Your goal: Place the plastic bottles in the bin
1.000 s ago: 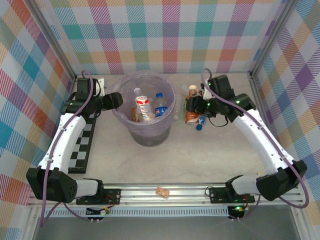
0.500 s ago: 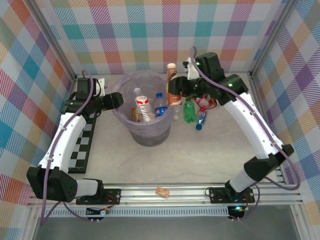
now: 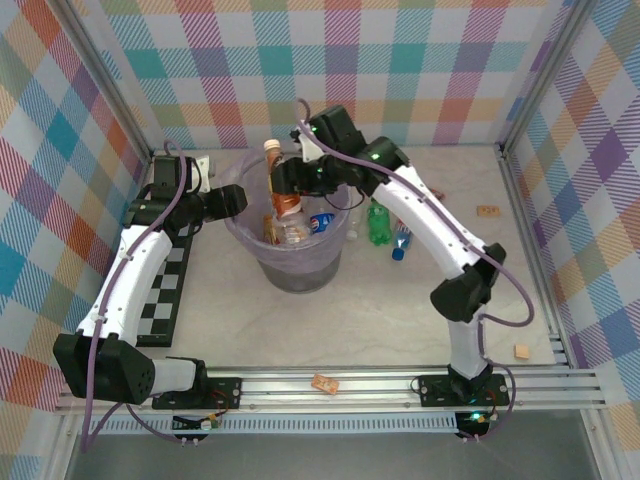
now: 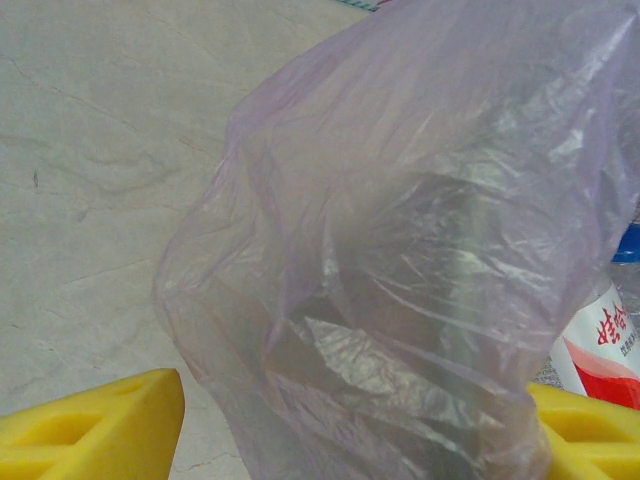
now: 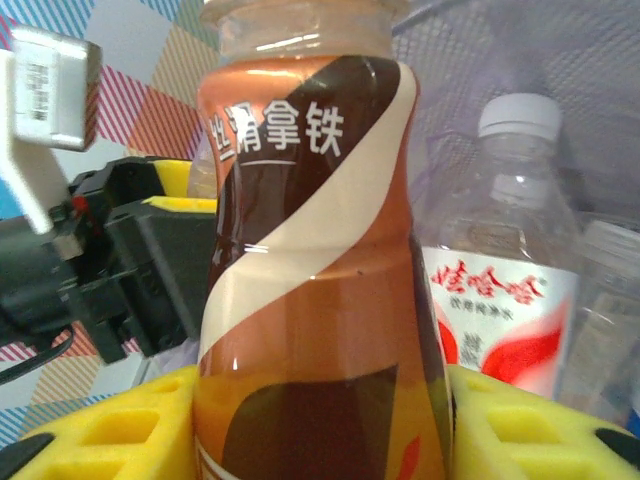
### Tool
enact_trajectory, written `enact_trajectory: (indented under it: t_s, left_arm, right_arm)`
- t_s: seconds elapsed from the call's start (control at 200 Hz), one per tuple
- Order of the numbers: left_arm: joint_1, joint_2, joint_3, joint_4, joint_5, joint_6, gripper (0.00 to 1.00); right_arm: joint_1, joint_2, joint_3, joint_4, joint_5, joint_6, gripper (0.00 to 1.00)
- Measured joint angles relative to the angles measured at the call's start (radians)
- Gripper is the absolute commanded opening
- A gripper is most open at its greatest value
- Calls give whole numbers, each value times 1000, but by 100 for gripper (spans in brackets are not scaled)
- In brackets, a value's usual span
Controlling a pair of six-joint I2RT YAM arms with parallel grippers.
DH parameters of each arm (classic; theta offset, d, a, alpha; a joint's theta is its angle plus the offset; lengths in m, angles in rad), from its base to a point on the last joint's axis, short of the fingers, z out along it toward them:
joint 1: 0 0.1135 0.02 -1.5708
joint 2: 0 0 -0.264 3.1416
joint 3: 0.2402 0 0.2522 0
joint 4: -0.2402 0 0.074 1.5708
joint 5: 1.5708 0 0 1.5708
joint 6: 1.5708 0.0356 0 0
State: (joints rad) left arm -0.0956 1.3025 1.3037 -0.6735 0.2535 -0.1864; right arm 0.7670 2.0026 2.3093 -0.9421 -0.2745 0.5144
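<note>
Right gripper (image 3: pixel 290 182) is clamping an upright amber-brown bottle (image 5: pixel 305 300) over the bin (image 3: pixel 300 275). Left gripper (image 3: pixel 232 200) has its jaws around the bin's lilac-bagged rim. A green bottle (image 3: pixel 377 222) is lying on the bench (image 3: pixel 400 310) near the bin.

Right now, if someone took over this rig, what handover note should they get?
Right hand: shut on the amber-brown bottle, held over the bin.
Left hand: jaws around the bin's bagged rim; clamped or not, cannot tell.
Done: at least two bottles in the bin, a red-labelled one and a blue-labelled one.
Left: release this bottle, then fetch the green bottle and the blue-capped bottle from the table right of the bin.
</note>
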Motion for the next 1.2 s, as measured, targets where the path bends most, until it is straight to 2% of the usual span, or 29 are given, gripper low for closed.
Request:
enact_trajectory:
  t_s: [0.205, 0.46, 0.64, 0.695, 0.91, 1.035, 1.2]
  left_arm:
    - [0, 0, 0, 0, 1, 0, 71]
    - [0, 0, 0, 0, 0, 0, 71]
    - [0, 0, 0, 0, 0, 0, 71]
    - [0, 0, 0, 0, 0, 0, 71]
    - [0, 0, 0, 0, 0, 0, 71]
    - [0, 0, 0, 0, 0, 0, 71]
    - [0, 0, 0, 0, 0, 0, 71]
  right_arm:
    - [30, 95, 17, -10, -29, 16, 51]
    - [46, 55, -51, 24, -7, 17, 69]
    - [45, 5, -61, -37, 40, -1, 75]
    - [46, -9, -61, -50, 55, -7, 73]
    - [46, -29, -61, -74, 84, -39, 58]
    - [46, -29, -61, -78, 97, -48, 53]
    - [46, -23, -60, -100, 175, -68, 50]
